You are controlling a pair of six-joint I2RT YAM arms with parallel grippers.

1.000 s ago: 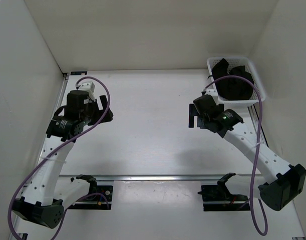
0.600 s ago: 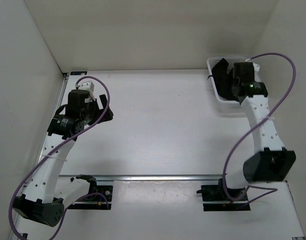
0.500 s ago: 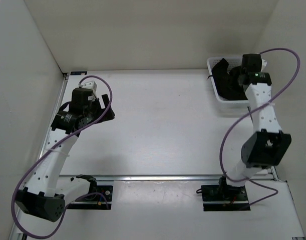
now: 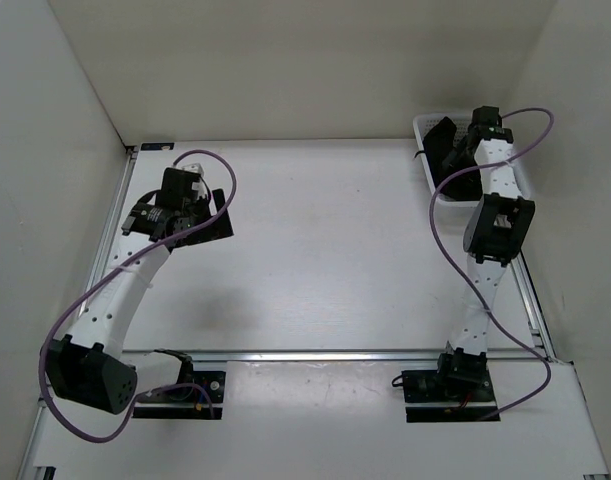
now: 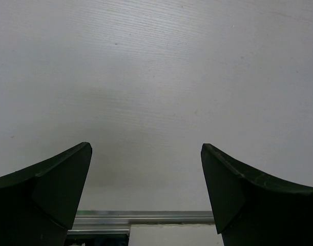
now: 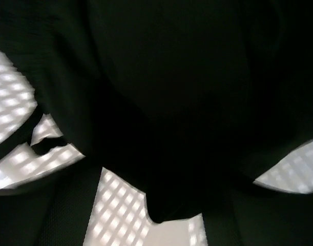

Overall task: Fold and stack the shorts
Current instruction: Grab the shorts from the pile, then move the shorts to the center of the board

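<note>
Shorts (image 4: 447,150): heaped in basket (image 4: 422,125).
Right gripper (image 4: 477,132): in basket, grip unclear.
Left gripper (image 5: 145,148): spread, far from basket.

— From where do we look in the top view?
— From high above and behind the arm bases (image 4: 450,385), facing down and forward. We stand far off and take in the whole desk (image 4: 325,260), out to the basket (image 4: 422,124) in the far right corner.
— And at the left wrist?
— We sit well above the desk, looking between the spread fingers of the left claw (image 5: 146,174) toward the metal rail (image 5: 146,219). Bare desk and rail are shared with the top view.
— The right wrist?
— We are so near the shorts (image 6: 171,102) that black cloth fills the view, with white basket mesh behind. That corner is shared too.
</note>
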